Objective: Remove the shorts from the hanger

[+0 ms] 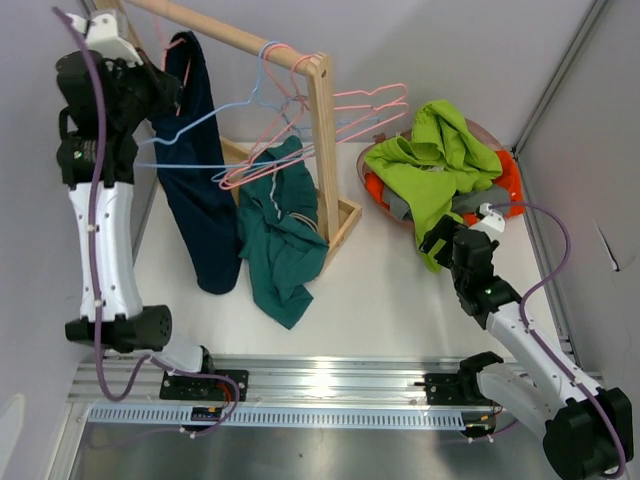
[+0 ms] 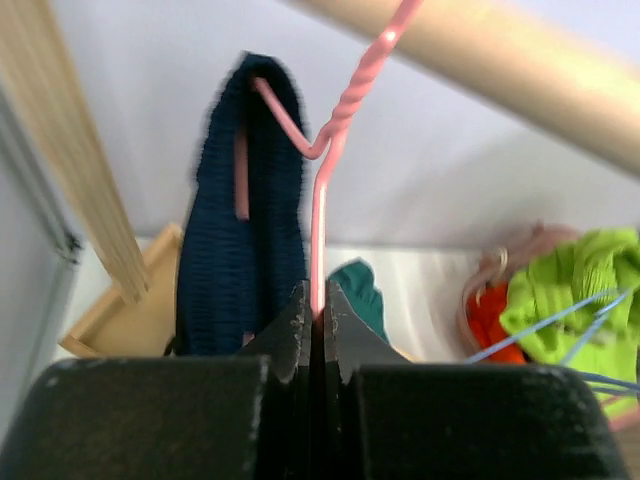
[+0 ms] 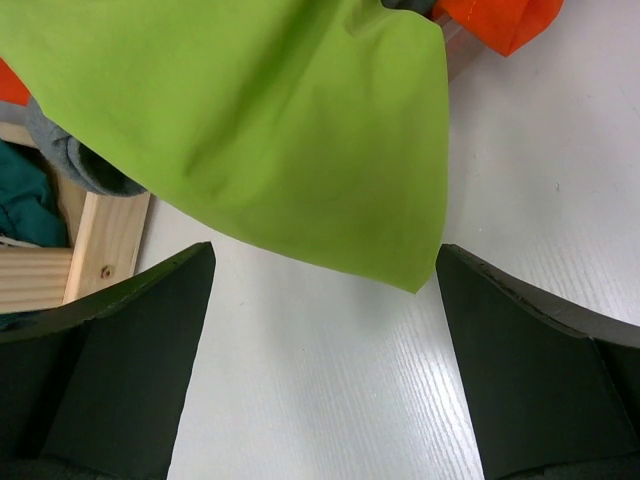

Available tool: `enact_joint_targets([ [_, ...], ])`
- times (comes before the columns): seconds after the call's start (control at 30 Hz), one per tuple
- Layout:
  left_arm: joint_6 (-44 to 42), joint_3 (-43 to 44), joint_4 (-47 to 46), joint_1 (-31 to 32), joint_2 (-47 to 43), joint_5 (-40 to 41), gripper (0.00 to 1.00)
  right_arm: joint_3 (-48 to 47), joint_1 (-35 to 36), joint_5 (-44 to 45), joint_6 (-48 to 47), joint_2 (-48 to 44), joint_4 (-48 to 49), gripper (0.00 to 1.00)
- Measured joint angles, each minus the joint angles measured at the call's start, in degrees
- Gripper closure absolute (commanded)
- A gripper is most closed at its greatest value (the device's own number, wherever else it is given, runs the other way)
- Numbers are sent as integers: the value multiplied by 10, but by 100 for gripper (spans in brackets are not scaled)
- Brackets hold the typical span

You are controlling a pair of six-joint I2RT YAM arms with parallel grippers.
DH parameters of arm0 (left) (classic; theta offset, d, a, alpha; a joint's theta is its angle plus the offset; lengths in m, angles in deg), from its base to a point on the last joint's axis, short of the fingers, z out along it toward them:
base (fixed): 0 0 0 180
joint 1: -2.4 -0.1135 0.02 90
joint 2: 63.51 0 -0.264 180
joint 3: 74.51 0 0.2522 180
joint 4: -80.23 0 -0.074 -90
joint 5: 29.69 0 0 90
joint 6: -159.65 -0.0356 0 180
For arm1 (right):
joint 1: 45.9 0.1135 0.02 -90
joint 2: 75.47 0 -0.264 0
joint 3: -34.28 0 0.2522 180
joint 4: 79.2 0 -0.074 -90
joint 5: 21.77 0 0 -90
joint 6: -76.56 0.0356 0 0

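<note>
The dark navy shorts (image 1: pixel 205 215) hang from a pink hanger (image 2: pixel 322 190) on the wooden rail (image 1: pixel 235 35). My left gripper (image 1: pixel 170 95) is raised beside them and is shut on the pink hanger's wire (image 2: pixel 318 300). The navy shorts (image 2: pixel 240 230) drape over the hanger's shoulder. The teal shorts (image 1: pixel 280 245) lie on the rack's wooden base and the table near the post. The lime green shorts (image 1: pixel 440 160) lie on top of the orange (image 1: pixel 512 180) and grey (image 1: pixel 470 203) pairs in a basket. My right gripper (image 1: pixel 440 240) is open and empty over the table, just below the lime green shorts' hem (image 3: pixel 300 130).
Empty pink hangers (image 1: pixel 365 108) and a blue hanger (image 1: pixel 200 130) hang on the rack. The rack's post (image 1: pixel 322 150) and wooden base (image 3: pixel 108 235) stand between the arms. The basket (image 1: pixel 372 170) sits at the back right. Walls close in on both sides.
</note>
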Motion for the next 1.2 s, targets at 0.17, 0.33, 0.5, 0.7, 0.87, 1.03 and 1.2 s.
enact_joint_targets([
  [0.17,3,7,-10,-4,-78,61,100,0,12,7,0,-10,-1,1],
  [0.33,7,47,-22,-7,-99,90,100,1,16,10,1,-16,-7,1],
  [0.5,7,10,-18,-7,-122,161,100,1,16,13,2,-32,-17,0],
  [0.7,10,-177,24,-8,-238,217,100,0,43,14,4,-50,-25,1],
  [0.87,45,-303,91,-7,-376,218,100,-42,129,14,-7,-64,-54,1],
  [1.03,91,-355,115,-7,-463,213,100,-136,306,9,-32,-84,-51,1],
  [1.2,129,-412,117,-6,-493,210,100,-233,606,119,-94,-26,16,0],
])
